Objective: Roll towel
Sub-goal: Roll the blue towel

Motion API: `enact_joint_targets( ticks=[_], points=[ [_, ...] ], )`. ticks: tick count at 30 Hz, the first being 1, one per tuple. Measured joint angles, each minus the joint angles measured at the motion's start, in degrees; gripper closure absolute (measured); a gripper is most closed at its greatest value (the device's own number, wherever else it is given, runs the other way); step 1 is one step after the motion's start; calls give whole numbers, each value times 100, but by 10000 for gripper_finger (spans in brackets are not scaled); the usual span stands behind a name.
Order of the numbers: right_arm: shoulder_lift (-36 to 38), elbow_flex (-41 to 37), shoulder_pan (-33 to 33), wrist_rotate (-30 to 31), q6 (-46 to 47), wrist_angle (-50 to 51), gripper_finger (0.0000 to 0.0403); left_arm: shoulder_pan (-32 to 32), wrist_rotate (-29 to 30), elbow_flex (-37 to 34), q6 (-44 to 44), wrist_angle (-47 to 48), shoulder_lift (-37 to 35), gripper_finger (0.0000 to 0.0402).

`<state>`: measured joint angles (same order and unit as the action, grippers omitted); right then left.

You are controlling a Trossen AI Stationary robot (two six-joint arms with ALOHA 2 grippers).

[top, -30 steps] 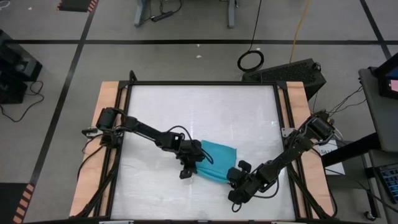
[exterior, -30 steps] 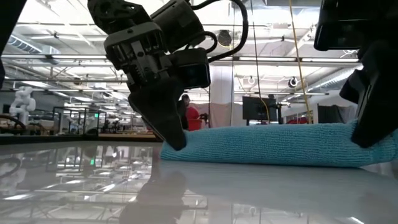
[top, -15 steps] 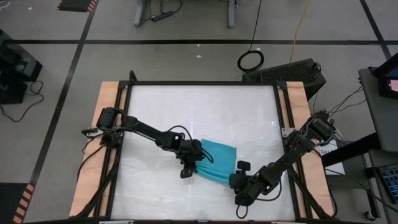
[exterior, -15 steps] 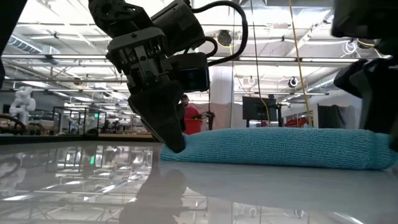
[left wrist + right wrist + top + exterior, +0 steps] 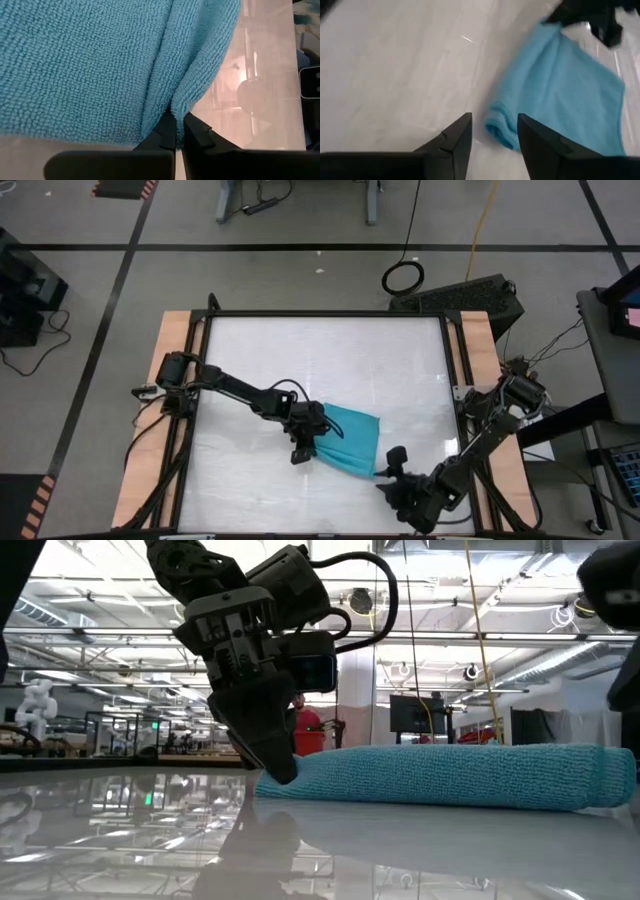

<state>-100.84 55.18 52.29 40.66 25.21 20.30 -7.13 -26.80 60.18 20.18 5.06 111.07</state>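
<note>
High view first: the left gripper (image 5: 303,448) sits out in the middle of the white table (image 5: 330,360), pinched tight on one end of the turquoise towel (image 5: 350,442). The right gripper (image 5: 393,476) hangs just off the towel's other end, fingers spread, holding nothing. The cloth stretches away from the left gripper toward the right one as a thick folded band, with a rolled edge running along the near side.

From the left wrist view, the two dark fingertips (image 5: 167,131) are together on a thin pucker of cloth at the roll's corner. That bite looks small to me. If that arm pulls or turns hard, the corner could slip out and the roll would slacken at that end.

The right wrist view shows the free end of the roll lying on the table just ahead of the open fingers (image 5: 455,140), touching neither. With nothing pinning it, I'd guess that end could spring back and unfurl a little, being soft terry. A second worry: if the right gripper comes in again low, a finger could shove the end sideways instead of straddling it, skewing the roll.

Low view has the towel lying flat on the table, a long even hump, left gripper planted at one end, the other end free.
</note>
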Motion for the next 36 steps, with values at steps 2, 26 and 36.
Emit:
enact_joint_targets(
  ticks=[2,26,36],
  points=[
    [-98,4,9,-2,-193,-118,245,3,-9,0,17,-4,1,393],
    [-883,8,-339,227,1090,-128,339,121,-338,-9,162,-194,13,392],
    [-765,3,-393,-54,2833,-11,395,33,-324,-9,-283,-352,13,364]
  ],
)
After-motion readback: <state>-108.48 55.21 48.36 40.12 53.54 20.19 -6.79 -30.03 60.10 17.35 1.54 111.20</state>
